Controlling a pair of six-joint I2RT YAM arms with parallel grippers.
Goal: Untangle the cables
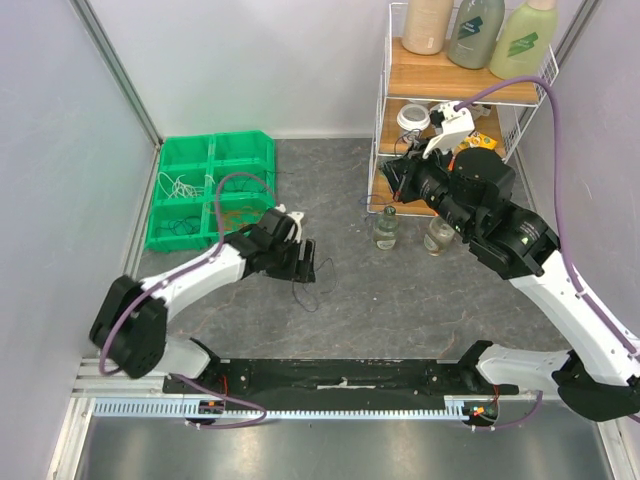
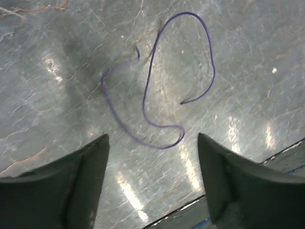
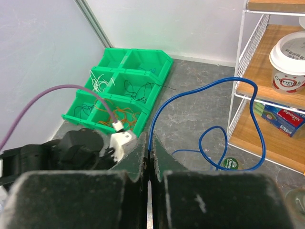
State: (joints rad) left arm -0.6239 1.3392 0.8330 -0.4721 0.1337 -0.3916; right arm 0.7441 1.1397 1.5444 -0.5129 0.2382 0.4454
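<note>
Grey marbled tabletop [image 2: 57, 95] carries one loose violet-blue wire [image 2: 144, 102], lying in open curls just ahead of the left gripper [image 2: 152, 138], whose jaws stand apart and empty. Right gripper [image 3: 148, 152] is clenched on a blue wire [image 3: 200, 87] that loops up beside the wire shelf [image 3: 237, 95]. White cables [image 3: 97, 83], black cables [image 3: 133, 88] and orange cables [image 3: 121, 114] lie in separate compartments of the green bin [image 3: 125, 59].

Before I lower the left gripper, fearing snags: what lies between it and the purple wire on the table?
Nothing: in the left wrist view only bare table shows between the open left gripper and the wire.
</note>
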